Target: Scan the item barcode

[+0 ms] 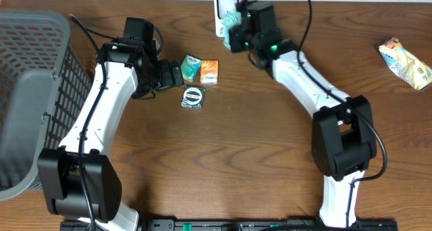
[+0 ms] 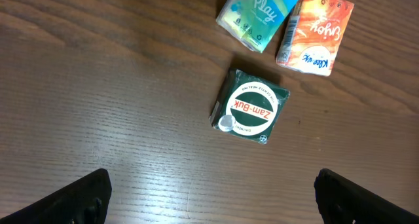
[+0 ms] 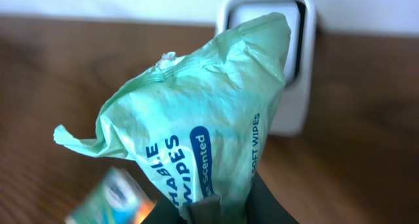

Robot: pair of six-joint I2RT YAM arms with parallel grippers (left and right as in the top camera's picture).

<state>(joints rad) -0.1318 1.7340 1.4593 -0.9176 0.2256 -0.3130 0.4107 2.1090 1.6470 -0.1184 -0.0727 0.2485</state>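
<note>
Over the dark wood table (image 1: 223,157), right tool (image 3: 216,209) pinches the wipes pack (image 3: 196,132) (left tool (image 2: 219,198) gapes empty).

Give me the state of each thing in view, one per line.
Left tool: open, holding nothing.
Right tool: shut on wipes.
Wipes: held, in front of scanner.
Scanner: upright.
Zam-Buk box: flat, label up.
Green tissues: flat, print up.
Orange tissues: flat, beside the green ones.
Basket: upright.
Snack pack: lying apart, far right.
</note>
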